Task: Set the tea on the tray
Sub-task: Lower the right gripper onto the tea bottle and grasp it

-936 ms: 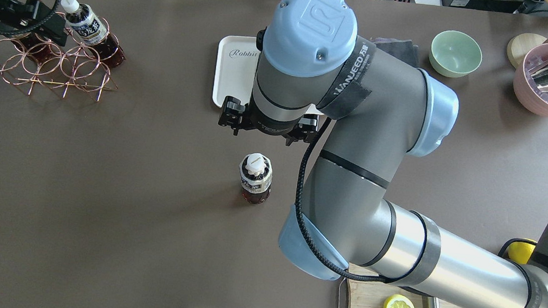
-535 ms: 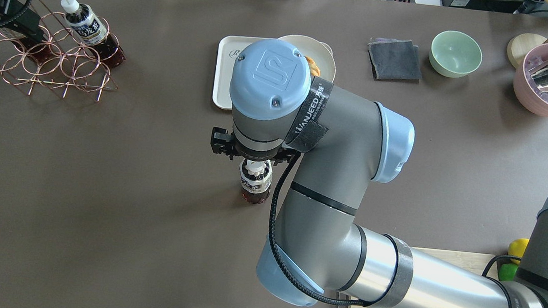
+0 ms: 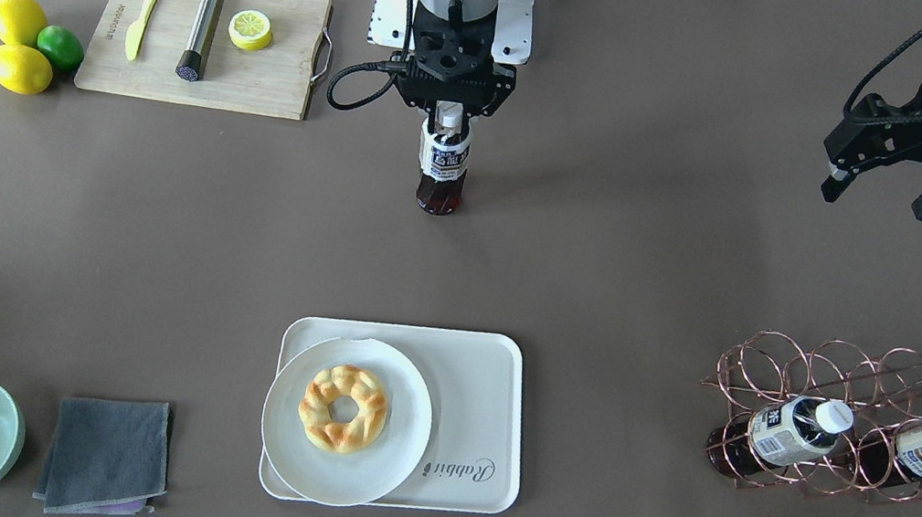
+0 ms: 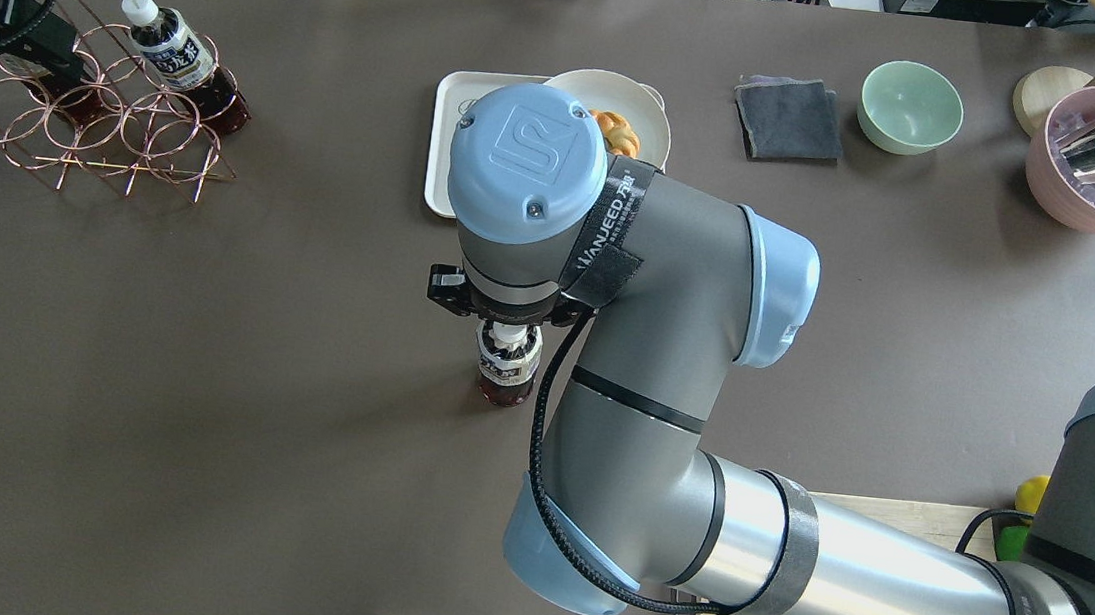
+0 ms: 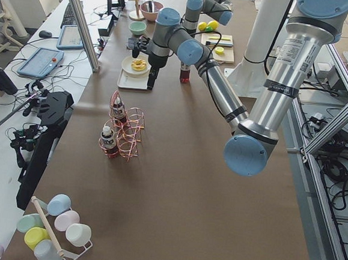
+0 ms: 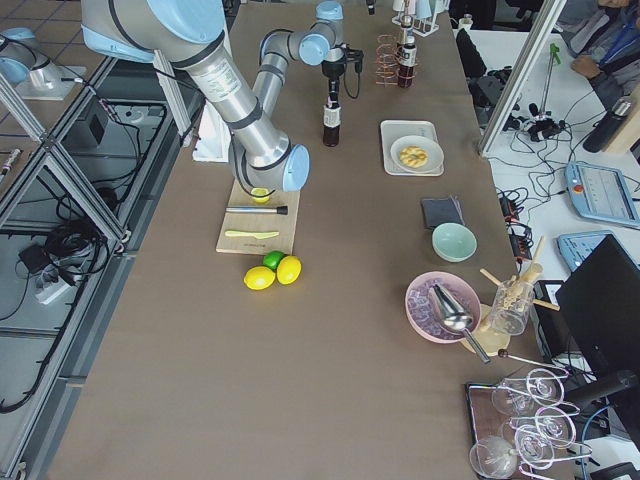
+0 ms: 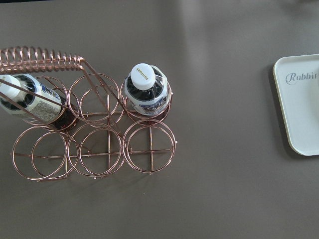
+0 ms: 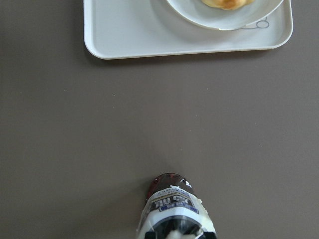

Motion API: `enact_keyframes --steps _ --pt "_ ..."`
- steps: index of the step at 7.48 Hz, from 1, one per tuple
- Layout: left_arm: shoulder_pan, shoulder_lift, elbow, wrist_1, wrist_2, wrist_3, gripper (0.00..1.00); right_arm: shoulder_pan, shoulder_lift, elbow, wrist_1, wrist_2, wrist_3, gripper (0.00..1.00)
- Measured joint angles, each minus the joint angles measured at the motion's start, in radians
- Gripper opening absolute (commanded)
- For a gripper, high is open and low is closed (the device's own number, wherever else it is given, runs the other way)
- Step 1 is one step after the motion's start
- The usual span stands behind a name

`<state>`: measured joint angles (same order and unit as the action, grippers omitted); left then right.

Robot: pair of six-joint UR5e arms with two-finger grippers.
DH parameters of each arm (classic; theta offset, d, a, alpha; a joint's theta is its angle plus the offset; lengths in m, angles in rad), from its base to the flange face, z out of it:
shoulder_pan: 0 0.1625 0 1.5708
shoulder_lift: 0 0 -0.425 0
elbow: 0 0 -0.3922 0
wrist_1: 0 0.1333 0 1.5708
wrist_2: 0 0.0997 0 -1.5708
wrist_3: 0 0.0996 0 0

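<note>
**Right arm back on the tea, grasp not confirmed**

In the last second the right arm swung off the tray point(image 3: 486, 392) and dropped. The right gripper point(image 3: 449, 111) is now at cap height on the tea point(image 3: 443, 168), with a finger on each side of the white cap. I can't tell whether the jaws have clamped. They look narrower than when the arm was over the tray, but no view shows contact. The right wrist cam only catches the bottle top at its bottom edge, blurred.

The tea hasn't shifted. It stands upright on the bare table, well apart from the tray, on the robot's side of it. Nothing is delivered yet, so I'd call this the grasp step.

The plate point(image 3: 402, 397) with the donut point(image 3: 343, 407) takes up one end of the tray and overhangs the rim. The end with the "Rabbit" script is bare, so that's the likely drop spot.

The left gripper point(image 3: 878, 197) has backed off a little from the copper rack point(image 7: 149, 151). Its fingers are apart and empty, and it's not involved.

Risks as I see them: a cap-only grip may let the bottle swing, and the carry has to clear the raised rim and miss the plate.
</note>
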<state>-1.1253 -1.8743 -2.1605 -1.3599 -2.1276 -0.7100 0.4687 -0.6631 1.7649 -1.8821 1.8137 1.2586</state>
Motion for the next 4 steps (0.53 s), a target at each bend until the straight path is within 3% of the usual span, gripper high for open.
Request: enact_keyframes --steps 4 --pt "-0.003 0.068 -0.028 -0.016 0.001 -0.005 0.97 0.030 0.072 -0.005 -0.080 0.004 -0.043 0.00"
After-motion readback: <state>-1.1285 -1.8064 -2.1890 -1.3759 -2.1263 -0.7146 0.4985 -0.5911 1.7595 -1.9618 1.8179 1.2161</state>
